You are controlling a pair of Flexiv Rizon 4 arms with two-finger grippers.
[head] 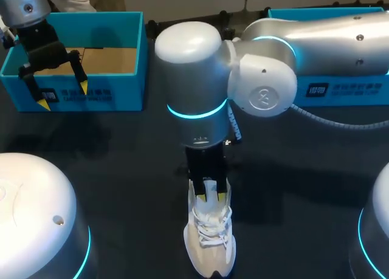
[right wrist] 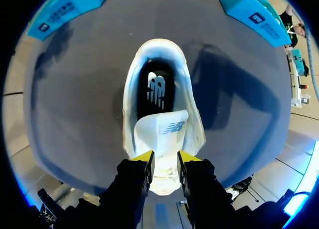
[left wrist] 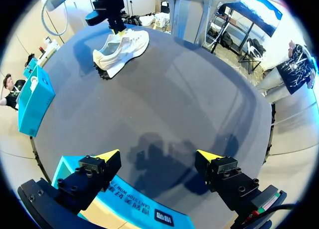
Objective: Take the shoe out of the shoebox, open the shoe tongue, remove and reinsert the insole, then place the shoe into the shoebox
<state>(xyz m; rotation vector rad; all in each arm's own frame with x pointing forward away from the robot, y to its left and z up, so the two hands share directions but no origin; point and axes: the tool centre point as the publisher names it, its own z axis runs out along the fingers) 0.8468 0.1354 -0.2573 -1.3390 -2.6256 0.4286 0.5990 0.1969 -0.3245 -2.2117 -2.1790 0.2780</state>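
Note:
A white sneaker point(head: 211, 242) stands on the dark table near the front middle, its toe toward the front edge. My right gripper point(head: 209, 197) comes down on it from above. In the right wrist view that gripper point(right wrist: 165, 156) is shut on the shoe tongue point(right wrist: 159, 134), and the dark insole point(right wrist: 155, 89) shows inside the shoe point(right wrist: 159, 97). My left gripper point(head: 61, 92) hangs open over the front wall of the blue shoebox point(head: 121, 87) at the back left, holding nothing. In the left wrist view the left gripper point(left wrist: 159, 156) is open, with the sneaker point(left wrist: 119, 52) far ahead.
A second blue box piece point(head: 340, 90) lies at the back right, partly behind my right arm. Another blue box part point(left wrist: 32, 102) sits at the table's edge in the left wrist view. White rounded arm bases point(head: 36, 218) fill both front corners.

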